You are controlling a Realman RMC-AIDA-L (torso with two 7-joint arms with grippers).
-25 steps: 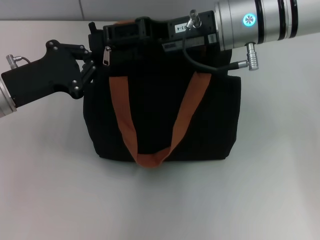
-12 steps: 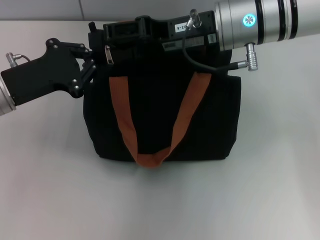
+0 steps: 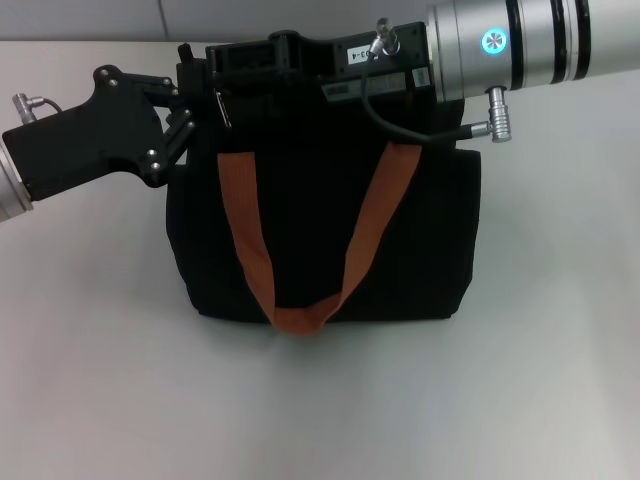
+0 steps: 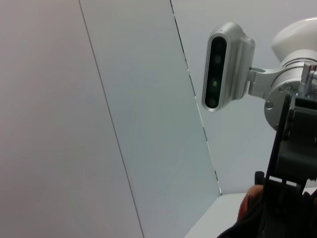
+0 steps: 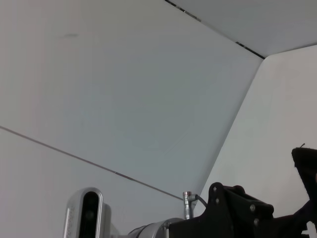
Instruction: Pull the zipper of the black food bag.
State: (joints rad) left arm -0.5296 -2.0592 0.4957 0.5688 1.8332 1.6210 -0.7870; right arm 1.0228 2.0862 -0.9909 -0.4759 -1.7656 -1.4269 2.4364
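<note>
Left claw at bag's top-left edge, right claw at small silver zipper pull on boxy black fabric bag, grip unclear; pull not yet begun.

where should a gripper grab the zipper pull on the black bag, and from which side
Probably the zipper tab's free lower end, pinched across its flat faces. It hangs at the black food bag top-left corner, so come from the robot's right, where the right gripper is.
</note>
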